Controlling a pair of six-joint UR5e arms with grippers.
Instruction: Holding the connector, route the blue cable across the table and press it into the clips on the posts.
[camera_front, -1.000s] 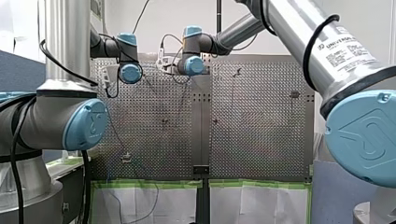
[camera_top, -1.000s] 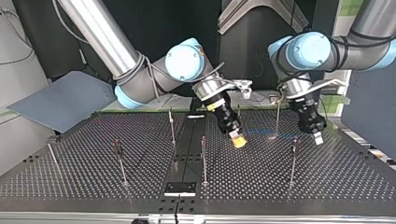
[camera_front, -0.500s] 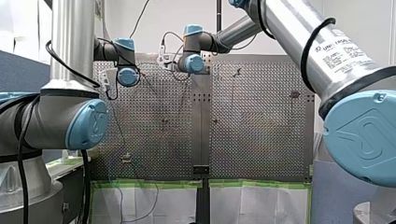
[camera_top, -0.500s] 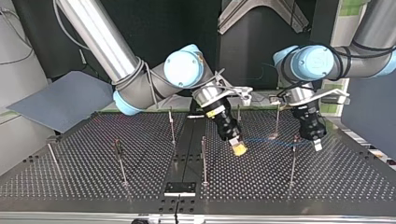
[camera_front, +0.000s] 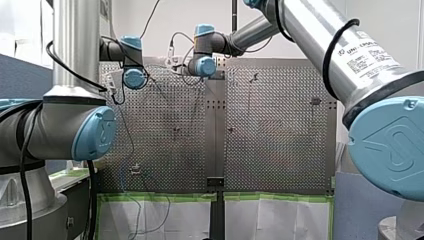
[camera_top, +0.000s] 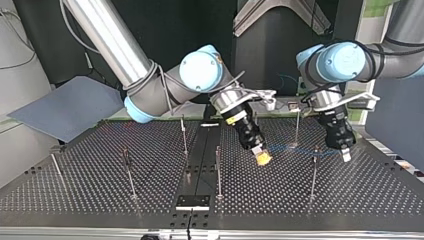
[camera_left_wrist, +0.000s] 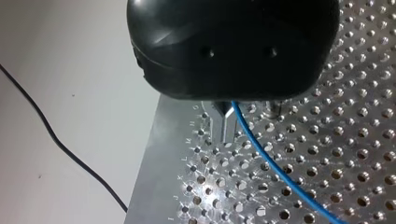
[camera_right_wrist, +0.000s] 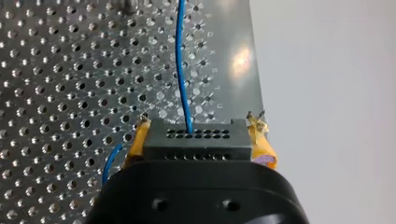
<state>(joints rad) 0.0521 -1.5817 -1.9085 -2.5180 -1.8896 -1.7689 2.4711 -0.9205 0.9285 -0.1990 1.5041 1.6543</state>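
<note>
**My right gripper (camera_top: 261, 156) and my left gripper (camera_top: 345, 154) had drifted over, the blue cable (camera_right_wrist: 180, 60) strung between them.**

Compared with a second earlier, both grippers sat a little further toward the top view's right and near edge, and the cable showed more plainly in the gap between them. It hung just above the perforated table (camera_top: 75, 195). Thin posts (camera_top: 218, 170) stood upright on the table, and a grey panel (camera_top: 65, 107) lay beyond its edge at that view's left, against a dark backdrop. My right gripper was clenched on the connector (camera_right_wrist: 194, 137), with a yellow pad (camera_right_wrist: 136, 142) at each end, and the cable left the connector's face straight ahead. The cable also ran out from under my left gripper, but whether that gripper held it could not be told.
</note>
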